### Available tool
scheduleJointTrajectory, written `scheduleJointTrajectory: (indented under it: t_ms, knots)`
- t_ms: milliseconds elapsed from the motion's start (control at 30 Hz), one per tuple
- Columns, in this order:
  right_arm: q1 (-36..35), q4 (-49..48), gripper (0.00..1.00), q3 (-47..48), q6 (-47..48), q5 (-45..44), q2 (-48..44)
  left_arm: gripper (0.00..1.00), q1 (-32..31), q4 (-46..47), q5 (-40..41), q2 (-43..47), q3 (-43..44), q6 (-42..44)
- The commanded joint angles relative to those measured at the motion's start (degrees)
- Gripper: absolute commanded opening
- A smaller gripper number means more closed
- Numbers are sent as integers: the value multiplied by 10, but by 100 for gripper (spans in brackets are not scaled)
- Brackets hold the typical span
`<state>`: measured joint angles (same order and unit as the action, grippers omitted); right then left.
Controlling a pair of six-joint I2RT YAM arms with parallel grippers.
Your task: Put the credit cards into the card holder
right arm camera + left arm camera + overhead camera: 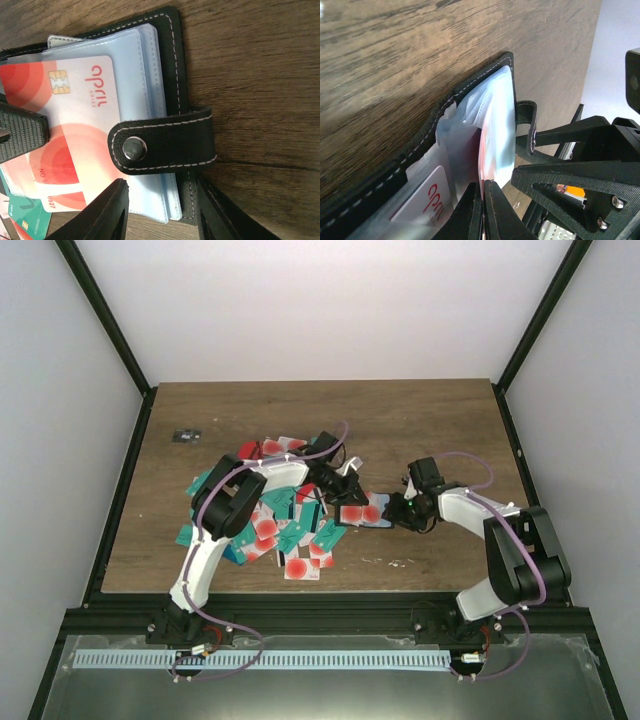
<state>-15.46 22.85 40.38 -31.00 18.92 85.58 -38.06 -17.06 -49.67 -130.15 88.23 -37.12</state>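
One card [80,110], thin, stiff and likely slick, sat pinched by its end between my left jaws, half inside the holder [172,60] on the worktop [260,75]; my right jaws stood spread astride the tab [165,147].

Blocked left of the black stitched folding card holder [362,514] by a heap of red, teal and white plastic cards [280,530]; flanked by the left gripper [482,200], pinching a white red-circled card [75,125], and the spread right gripper [160,210]; open over bare brown wooden tabletop [440,420] beyond.
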Motion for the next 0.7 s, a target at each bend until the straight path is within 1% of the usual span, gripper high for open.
scheduleJointTrajectory:
  t_ms: [0, 433, 667]
  knots:
    - [-1, -5, 39, 12, 13, 9, 24, 4, -16, 11, 21, -20, -7, -13]
    - [0, -1, 39, 30, 23, 16, 29, 4, -30, 25, 38, -29, -9, -26]
    - [-1, -7, 39, 32, 24, 24, 28, 4, -34, 56, 34, -40, -15, -66]
